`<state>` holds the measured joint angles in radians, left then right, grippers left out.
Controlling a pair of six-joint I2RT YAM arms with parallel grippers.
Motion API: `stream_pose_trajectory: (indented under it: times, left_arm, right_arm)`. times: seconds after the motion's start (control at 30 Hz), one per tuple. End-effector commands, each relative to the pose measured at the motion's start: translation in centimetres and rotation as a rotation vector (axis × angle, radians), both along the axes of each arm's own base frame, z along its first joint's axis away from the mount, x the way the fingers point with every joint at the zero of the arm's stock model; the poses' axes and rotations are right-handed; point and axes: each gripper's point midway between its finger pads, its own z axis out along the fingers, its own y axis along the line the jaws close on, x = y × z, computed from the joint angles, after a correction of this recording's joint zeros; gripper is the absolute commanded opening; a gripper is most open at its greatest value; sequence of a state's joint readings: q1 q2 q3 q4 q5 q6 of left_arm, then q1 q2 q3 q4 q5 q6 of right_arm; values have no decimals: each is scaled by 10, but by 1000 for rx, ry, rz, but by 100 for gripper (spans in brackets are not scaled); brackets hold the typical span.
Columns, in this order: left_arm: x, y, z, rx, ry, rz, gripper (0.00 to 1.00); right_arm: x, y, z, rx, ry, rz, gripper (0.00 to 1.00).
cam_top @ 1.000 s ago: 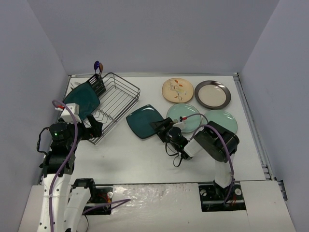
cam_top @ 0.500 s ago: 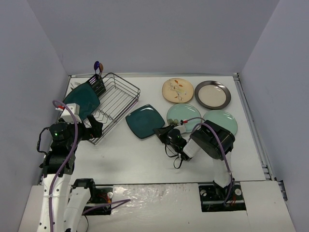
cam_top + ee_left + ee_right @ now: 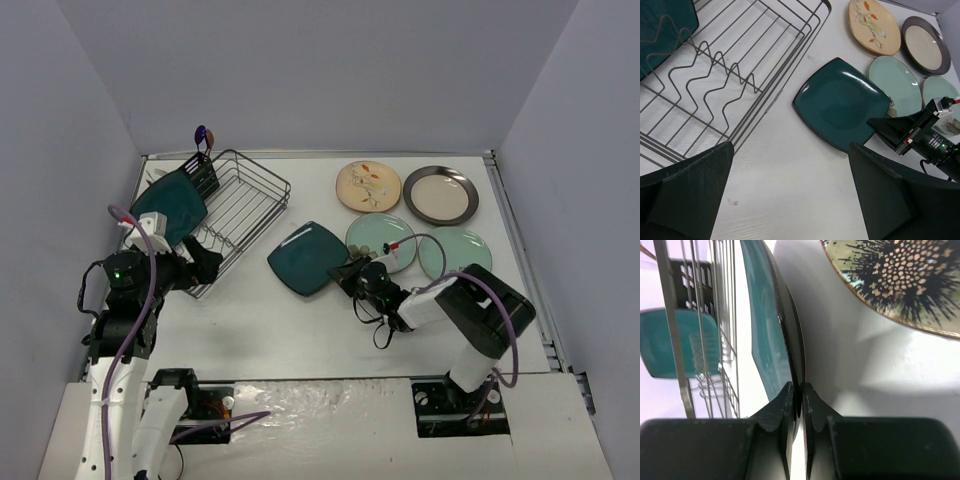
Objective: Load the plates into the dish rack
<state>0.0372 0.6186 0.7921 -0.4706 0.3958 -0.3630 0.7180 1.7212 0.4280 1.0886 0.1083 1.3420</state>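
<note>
A dark teal square plate (image 3: 306, 258) (image 3: 840, 102) lies on the table between the dish rack (image 3: 240, 205) (image 3: 715, 75) and the round plates. My right gripper (image 3: 350, 272) (image 3: 797, 395) is shut on its right edge, a finger on each face. A second teal square plate (image 3: 170, 205) stands in the rack's far left end. A cream floral plate (image 3: 368, 186), a beige dark-rimmed plate (image 3: 440, 195), a flowered mint plate (image 3: 380, 238) (image 3: 900, 280) and a second flowered mint plate (image 3: 458, 250) lie flat. My left gripper (image 3: 203, 266) (image 3: 790, 200) hangs open by the rack's near corner, holding nothing.
A dark slotted cutlery holder (image 3: 203, 172) with a spoon in it stands at the rack's far corner. Grey walls close in the table on three sides. The right arm's purple cable (image 3: 440, 268) loops over the mint plates.
My right gripper has shut on the teal plate's edge. The plate has turned and shifted slightly right and nearer, and the right arm's elbow has swung right. The left arm barely moved.
</note>
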Motion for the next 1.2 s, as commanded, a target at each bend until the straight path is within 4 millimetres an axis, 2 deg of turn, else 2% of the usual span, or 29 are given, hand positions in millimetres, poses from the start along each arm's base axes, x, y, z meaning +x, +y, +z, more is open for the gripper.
stream_pose_trajectory:
  times: [0.0, 0.17, 0.23, 0.4, 0.53, 0.87, 1.0, 1.17]
  left_arm:
    - [8, -23, 42, -108, -103, -82, 97]
    - [11, -51, 50, -173, -87, -185, 97]
    - [12, -67, 55, -194, -89, -240, 97]
    - [19, -100, 62, -204, -65, -331, 97]
    - [31, -118, 62, -199, -36, -365, 97]
    - [65, -133, 52, -157, 67, -383, 97]
    - [69, -145, 54, -182, 117, -439, 97]
    - [72, -154, 45, -209, 185, -470, 94]
  right_arm:
    - [10, -6, 70, 60, -142, 27, 0]
    - [9, -24, 92, 91, -164, 77, 0]
    - [10, -31, 108, 100, -196, 99, 0]
    - [-5, -31, 139, 137, -267, 211, 0]
    - [-17, -34, 166, 167, -339, 279, 0]
    - [-41, -34, 216, 284, -492, 447, 0]
    - [-53, -30, 232, 324, -564, 523, 0]
    - [-62, -29, 246, 348, -628, 563, 0]
